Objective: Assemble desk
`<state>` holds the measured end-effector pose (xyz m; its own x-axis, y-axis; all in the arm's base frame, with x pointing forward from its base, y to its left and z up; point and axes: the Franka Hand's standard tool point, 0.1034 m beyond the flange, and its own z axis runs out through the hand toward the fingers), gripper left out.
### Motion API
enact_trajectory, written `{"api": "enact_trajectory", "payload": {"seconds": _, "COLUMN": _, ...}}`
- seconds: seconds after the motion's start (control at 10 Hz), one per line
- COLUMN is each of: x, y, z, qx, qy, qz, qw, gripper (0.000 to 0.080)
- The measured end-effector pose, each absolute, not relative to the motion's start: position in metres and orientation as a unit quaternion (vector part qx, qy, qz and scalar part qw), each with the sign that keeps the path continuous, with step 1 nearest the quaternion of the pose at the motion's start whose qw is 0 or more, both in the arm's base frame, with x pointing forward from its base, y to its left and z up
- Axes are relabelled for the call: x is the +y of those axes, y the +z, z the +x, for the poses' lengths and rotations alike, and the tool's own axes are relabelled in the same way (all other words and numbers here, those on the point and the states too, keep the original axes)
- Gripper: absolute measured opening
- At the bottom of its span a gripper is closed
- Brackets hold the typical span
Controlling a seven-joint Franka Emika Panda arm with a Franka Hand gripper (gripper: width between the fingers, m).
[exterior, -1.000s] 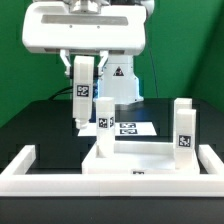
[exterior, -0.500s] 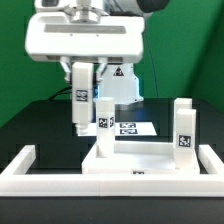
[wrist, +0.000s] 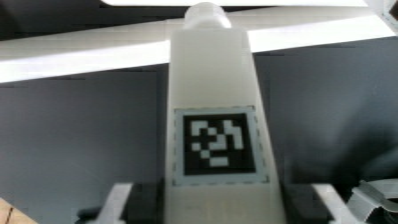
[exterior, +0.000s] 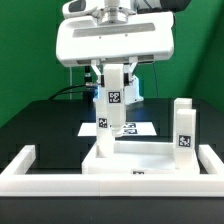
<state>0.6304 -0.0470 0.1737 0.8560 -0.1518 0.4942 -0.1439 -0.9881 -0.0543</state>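
My gripper (exterior: 113, 76) is shut on a white square desk leg (exterior: 114, 100) and holds it upright, tag facing out, above the front left part of the desk top (exterior: 150, 158). In the wrist view the held leg (wrist: 217, 90) fills the middle between my two fingers (wrist: 118, 204). A second leg (exterior: 103, 138) stands on the desk top's left side, just below and beside the held one. A third leg (exterior: 183, 126) stands at the right side.
A long low white border wall (exterior: 100, 182) runs across the front and up both sides. The marker board (exterior: 138, 128) lies on the black table behind the desk top. Robot base and cables stand at the back.
My gripper has carried the held leg to the exterior view's right, from left of the standing leg to just above and in front of it. The other parts have not moved.
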Motion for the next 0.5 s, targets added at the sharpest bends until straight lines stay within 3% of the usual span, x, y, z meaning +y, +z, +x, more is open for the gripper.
{"api": "enact_trajectory", "payload": {"seconds": 0.1, "x": -0.049, "y": 0.173, "z": 0.629, "qx": 0.077, "qy": -0.256, "qz": -0.963, "qw": 0.007, "gripper": 0.029}}
{"api": "enact_trajectory", "payload": {"seconds": 0.2, "x": -0.063, "y": 0.171, "z": 0.624, "qx": 0.06, "qy": -0.261, "qz": -0.964, "qw": -0.007, "gripper": 0.029}}
{"api": "enact_trajectory", "payload": {"seconds": 0.5, "x": -0.086, "y": 0.177, "z": 0.622, "qx": 0.075, "qy": -0.247, "qz": -0.966, "qw": 0.017, "gripper": 0.029}}
